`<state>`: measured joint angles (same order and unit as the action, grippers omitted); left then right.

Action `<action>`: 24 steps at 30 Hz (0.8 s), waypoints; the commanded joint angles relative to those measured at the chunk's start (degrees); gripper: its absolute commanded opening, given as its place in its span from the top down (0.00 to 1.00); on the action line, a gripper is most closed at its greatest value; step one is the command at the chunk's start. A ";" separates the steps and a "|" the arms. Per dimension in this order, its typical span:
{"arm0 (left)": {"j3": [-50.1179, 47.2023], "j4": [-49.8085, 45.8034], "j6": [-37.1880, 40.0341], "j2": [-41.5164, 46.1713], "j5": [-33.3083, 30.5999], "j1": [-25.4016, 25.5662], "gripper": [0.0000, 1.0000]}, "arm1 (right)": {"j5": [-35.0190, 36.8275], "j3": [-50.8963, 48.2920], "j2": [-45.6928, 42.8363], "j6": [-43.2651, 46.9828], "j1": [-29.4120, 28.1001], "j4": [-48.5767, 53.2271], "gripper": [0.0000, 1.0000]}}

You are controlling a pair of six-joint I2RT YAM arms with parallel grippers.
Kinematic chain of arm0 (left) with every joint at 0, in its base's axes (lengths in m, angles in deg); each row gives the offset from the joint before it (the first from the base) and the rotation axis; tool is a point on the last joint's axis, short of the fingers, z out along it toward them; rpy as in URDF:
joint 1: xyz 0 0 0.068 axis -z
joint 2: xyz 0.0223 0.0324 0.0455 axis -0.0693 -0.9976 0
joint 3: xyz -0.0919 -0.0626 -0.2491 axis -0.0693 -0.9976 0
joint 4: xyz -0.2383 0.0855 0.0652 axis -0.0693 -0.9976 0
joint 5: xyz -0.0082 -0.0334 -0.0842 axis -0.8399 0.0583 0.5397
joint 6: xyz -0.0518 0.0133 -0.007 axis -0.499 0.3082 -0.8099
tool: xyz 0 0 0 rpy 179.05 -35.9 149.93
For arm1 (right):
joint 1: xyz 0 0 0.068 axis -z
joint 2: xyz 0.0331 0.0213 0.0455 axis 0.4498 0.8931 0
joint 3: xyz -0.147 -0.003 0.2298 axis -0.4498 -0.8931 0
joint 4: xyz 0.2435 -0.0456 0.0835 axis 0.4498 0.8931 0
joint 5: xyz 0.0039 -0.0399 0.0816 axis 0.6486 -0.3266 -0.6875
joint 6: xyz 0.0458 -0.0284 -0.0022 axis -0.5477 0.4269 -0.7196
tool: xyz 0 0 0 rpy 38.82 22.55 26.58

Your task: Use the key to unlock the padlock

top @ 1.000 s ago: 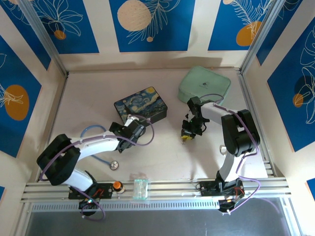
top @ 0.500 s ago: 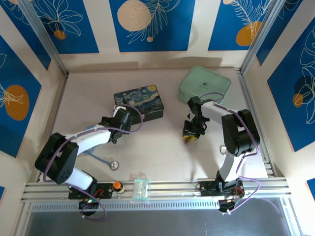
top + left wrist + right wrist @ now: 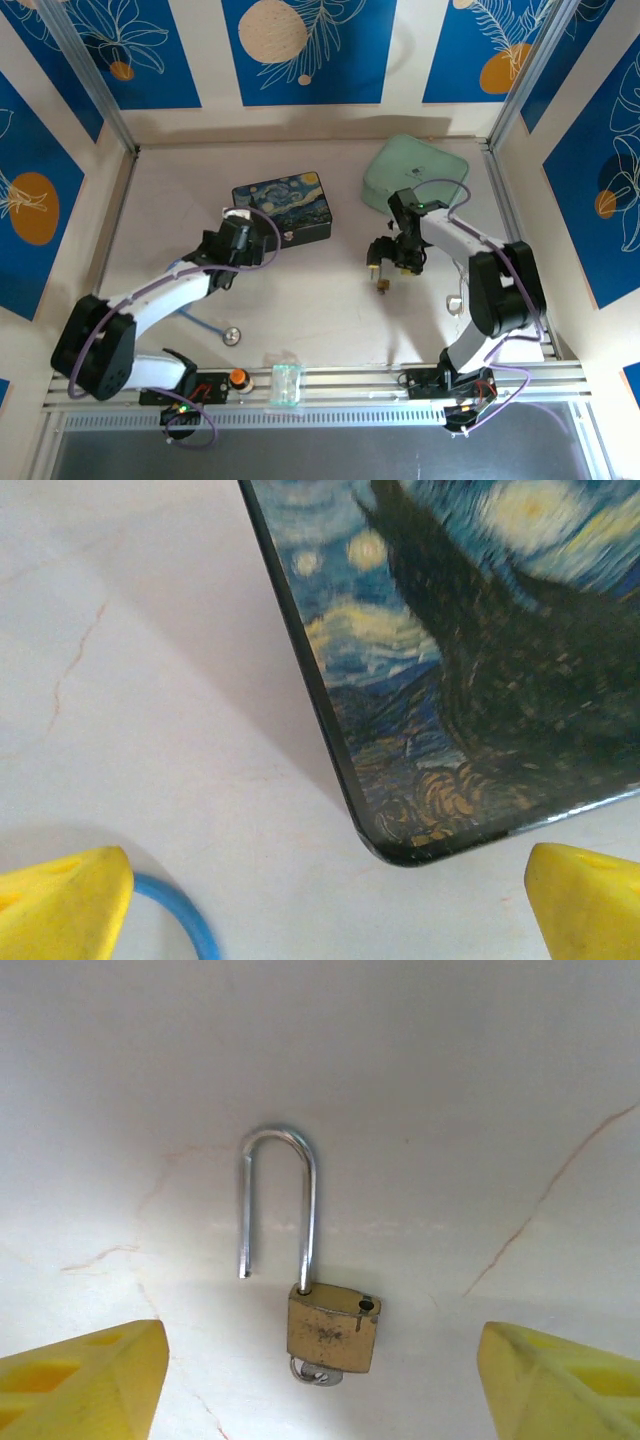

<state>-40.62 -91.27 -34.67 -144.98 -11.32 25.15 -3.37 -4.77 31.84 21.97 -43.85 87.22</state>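
First, at the left: left gripper (image 3: 236,228), jaws spread wide, clamped on nothing. Hangs over the near-left corner of the dark blue painted tin (image 3: 480,680), a loop of blue tubing (image 3: 185,925) just beside one yellow fingertip (image 3: 60,905). Stands well apart from the task's things, so no part in the coming move, at a guess.

Further right, on the pale table (image 3: 480,1090): padlock (image 3: 330,1330), flat on its side, just on the near side of the right gripper (image 3: 380,266) in the top view. Lies centred between the yellow fingertips (image 3: 85,1380) in the right wrist view, touching neither. Right jaws apart, holding nothing. Long axis straight out from the gripper: brass body closest to the fingers, silver shackle (image 3: 278,1190) pointing away. Shackle sprung, one leg seated in the body, the other hanging free beside it. Looks unlocked, then. Under the body, at the fingers' end: a small silvery stub, probably the key (image 3: 315,1372) left in the keyhole, though hard to tell from so small a glimpse. Calls for little more, likely: a retreat, or a straight drop and a pinch across the body's short width. Right arm far nearer than the left.

Farthest right and back: pale green case (image 3: 415,175), behind the right arm.
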 commanded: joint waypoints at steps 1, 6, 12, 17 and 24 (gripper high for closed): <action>-3.30 2.69 0.71 6.22 2.16 -1.12 0.00 | 5.42 -0.53 -5.37 0.01 0.38 -3.13 0.18; -5.78 4.67 -0.31 11.85 0.61 -5.78 0.01 | 14.35 -6.74 -14.91 3.06 1.07 -17.02 0.15; -10.62 16.21 5.11 9.62 -6.99 -14.04 0.01 | 18.76 -22.82 -21.01 13.79 5.45 -46.16 0.08; -19.17 37.30 10.33 2.38 -2.00 -19.57 0.00 | 19.57 -32.19 -15.85 18.46 10.03 -66.73 0.07; -18.99 46.94 8.55 -3.74 11.25 -26.47 0.01 | 12.65 -36.87 -13.81 20.56 14.01 -83.65 0.07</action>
<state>-60.31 -53.50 -25.73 -147.43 -7.82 1.81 12.39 -41.29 17.34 40.46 -31.00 17.26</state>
